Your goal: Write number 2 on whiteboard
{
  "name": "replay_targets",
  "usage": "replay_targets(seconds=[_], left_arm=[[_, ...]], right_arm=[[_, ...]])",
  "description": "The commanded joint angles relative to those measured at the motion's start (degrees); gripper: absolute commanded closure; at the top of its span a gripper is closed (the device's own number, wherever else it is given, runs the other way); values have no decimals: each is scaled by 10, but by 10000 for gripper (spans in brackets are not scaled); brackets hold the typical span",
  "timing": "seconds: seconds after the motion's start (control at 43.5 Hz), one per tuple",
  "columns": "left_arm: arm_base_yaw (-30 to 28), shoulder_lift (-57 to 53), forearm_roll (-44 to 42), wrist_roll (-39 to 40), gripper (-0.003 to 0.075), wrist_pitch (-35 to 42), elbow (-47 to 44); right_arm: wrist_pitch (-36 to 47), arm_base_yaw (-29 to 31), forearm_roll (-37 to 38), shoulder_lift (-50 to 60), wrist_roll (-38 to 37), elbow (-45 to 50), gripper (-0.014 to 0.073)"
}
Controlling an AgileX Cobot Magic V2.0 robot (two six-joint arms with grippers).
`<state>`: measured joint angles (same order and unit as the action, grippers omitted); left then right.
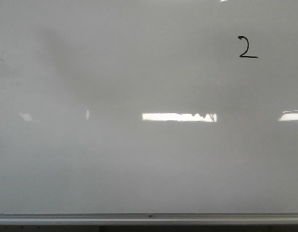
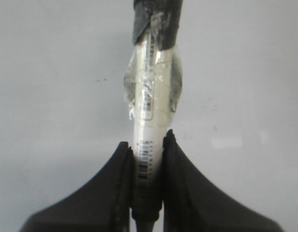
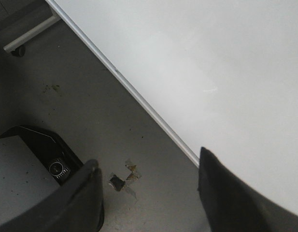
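Gripping a taped marker [image 2: 149, 121] tightly for writing, left gripper [image 2: 148, 169]; right gripper [image 3: 149, 193] gaped empty. Number 2 [image 1: 247, 47] sat upper right on whiteboard [image 1: 139, 164].

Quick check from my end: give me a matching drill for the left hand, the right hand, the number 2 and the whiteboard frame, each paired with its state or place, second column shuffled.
Things:
1. left hand
2. right hand
3. number 2
4. whiteboard frame

States or places:
A. runs along the board's bottom edge, front view
B. shut on a taped marker
C. open, holding nothing
D. upper right of the board, front view

Pairs: 1-B, 2-C, 3-D, 4-A
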<state>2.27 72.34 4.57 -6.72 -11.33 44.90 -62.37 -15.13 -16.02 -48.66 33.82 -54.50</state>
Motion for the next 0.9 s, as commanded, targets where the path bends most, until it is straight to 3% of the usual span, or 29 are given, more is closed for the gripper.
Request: replay_targets(seconds=[0.0,0.437,0.529,0.759,0.874], left_arm=[[-3,10,12,5,741,125,0],[-3,131,36,5,734,233,2],[-3,136,36,5,661,233,2],[-2,124,33,1,330,225,2],[-3,97,25,0,292,185,10]], right_arm=[[27,3,-15,5,1,-17,130],[33,3,-15,5,1,-17,130],[34,3,-15,5,1,-17,130],[44,3,-14,5,1,-17,130],[44,3,-12,16,0,-20,130]])
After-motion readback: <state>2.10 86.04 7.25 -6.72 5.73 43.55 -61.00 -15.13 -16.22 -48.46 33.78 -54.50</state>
